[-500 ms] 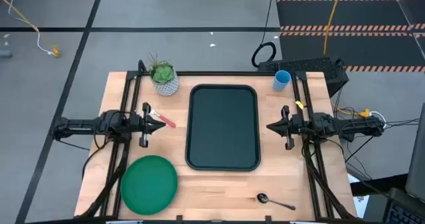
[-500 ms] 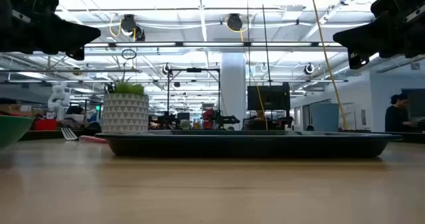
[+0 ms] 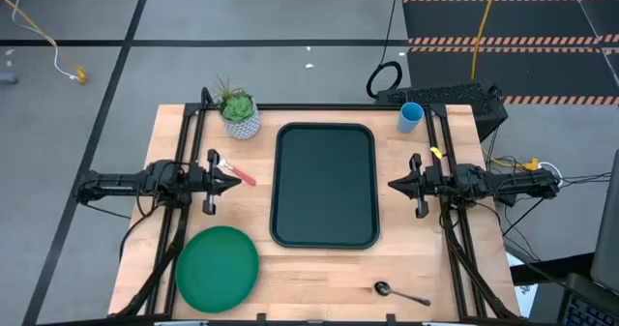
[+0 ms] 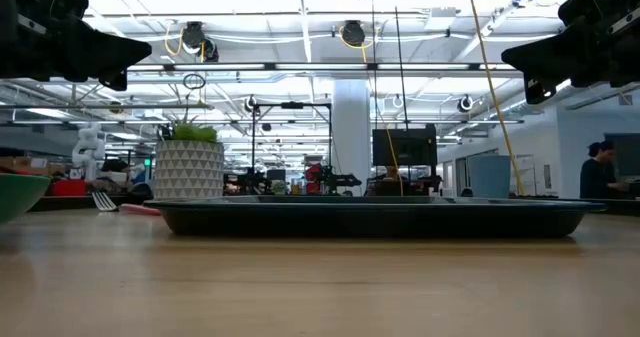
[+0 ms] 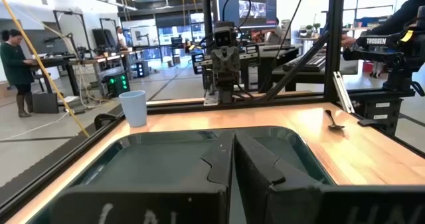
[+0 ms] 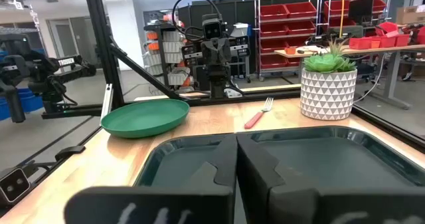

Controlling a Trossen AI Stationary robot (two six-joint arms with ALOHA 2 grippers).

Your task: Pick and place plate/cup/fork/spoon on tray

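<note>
Dark green-black rectangular tray (image 3: 326,184) with rounded corners and raised rim sits mid-table, long sides running toward the near and far edges, nothing on it; bare wood shows on both flanks. Large round flat green plate (image 3: 218,267) lies at the near left corner, close to the table edge, apart from the tray. Small fork with silver tines and pink-red handle (image 3: 235,172) lies on the wood between tray and left gripper (image 3: 235,180), just under that gripper's tip. Small light-blue plastic cup (image 3: 410,117) stands upright at the far right corner, beside the frame rail. All-silver metal spoon (image 3: 400,292) lies near the front edge, right of the tray's near corner. Left gripper hovers over the bare wood left of the tray, fingers pressed together, holding nothing. Right gripper (image 3: 395,183) hangs opposite it (mirror pose) just off the tray's right rim, fingers likewise closed and empty. White speckled plant pot (image 3: 241,120) stands at the far left, near the tray's far corner. "TROSSEN" reads on an arm link in the left wrist view.
</note>
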